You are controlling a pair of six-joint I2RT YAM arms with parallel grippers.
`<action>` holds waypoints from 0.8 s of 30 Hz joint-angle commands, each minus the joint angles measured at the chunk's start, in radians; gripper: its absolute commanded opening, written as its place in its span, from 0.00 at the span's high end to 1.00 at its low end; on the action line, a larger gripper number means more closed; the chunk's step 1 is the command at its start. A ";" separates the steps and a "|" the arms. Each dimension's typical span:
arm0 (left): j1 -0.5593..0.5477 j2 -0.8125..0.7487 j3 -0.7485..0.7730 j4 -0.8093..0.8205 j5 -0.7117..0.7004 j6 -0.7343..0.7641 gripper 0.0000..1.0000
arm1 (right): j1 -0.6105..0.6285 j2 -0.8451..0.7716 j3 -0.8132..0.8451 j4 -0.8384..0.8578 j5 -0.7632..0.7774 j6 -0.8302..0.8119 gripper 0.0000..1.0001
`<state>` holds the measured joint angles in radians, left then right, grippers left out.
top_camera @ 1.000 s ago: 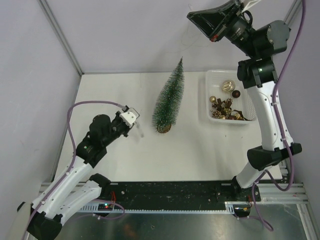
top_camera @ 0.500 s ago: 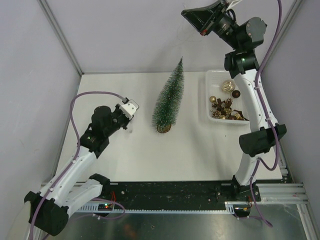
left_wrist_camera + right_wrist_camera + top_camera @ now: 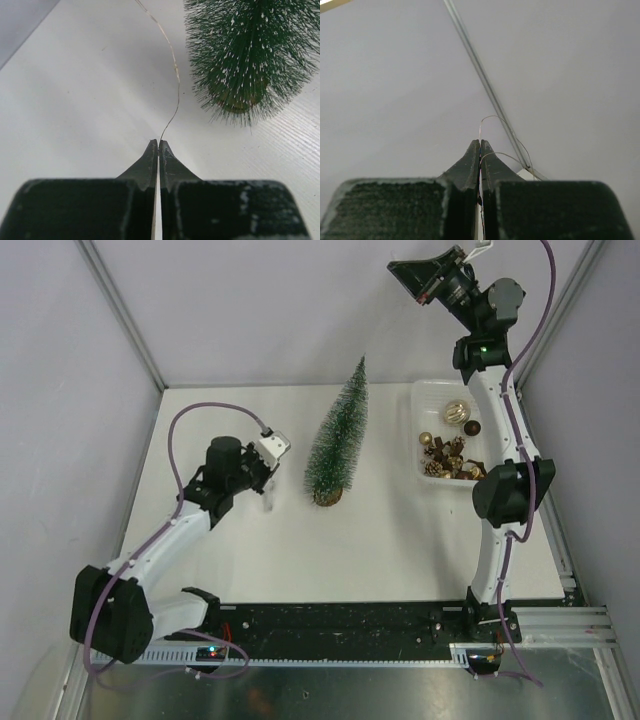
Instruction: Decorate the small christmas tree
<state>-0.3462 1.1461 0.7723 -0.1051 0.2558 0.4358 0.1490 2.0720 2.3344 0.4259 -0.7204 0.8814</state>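
The small christmas tree (image 3: 338, 435) stands upright mid-table on its round wooden base (image 3: 328, 497). Its frosted lower bristles (image 3: 250, 55) fill the upper right of the left wrist view. My left gripper (image 3: 268, 496) hovers low just left of the base, shut (image 3: 158, 142) on a thin wire (image 3: 175, 75) that runs up past the tree's left side. My right gripper (image 3: 415, 278) is raised high above the table's back right, facing the wall. It is shut (image 3: 480, 142) on the same kind of thin wire (image 3: 492, 119), which loops out from the tips.
A white basket (image 3: 418, 430) at the back right holds gold and brown ornaments (image 3: 455, 412). Grey walls with metal corner posts (image 3: 120, 315) enclose the table on three sides. The right arm's links rise over the basket's right side.
My left gripper has moved lower. The right arm has come down somewhat and its raised gripper shifted slightly right. Both grippers stayed shut on the wire.
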 commanded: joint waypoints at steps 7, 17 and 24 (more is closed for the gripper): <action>0.010 0.086 0.055 0.054 0.081 -0.067 0.99 | -0.032 0.073 -0.046 0.132 -0.035 0.096 1.00; 0.009 0.067 0.039 0.099 0.090 -0.082 0.38 | -0.080 0.022 -0.247 0.177 -0.052 0.083 1.00; 0.008 -0.009 0.016 0.099 0.054 -0.092 0.19 | -0.168 -0.073 -0.446 0.228 -0.067 0.079 1.00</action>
<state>-0.3443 1.2072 0.7818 -0.0460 0.3225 0.3576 0.0341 2.1223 1.9392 0.5598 -0.7673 0.9688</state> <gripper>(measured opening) 0.792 0.010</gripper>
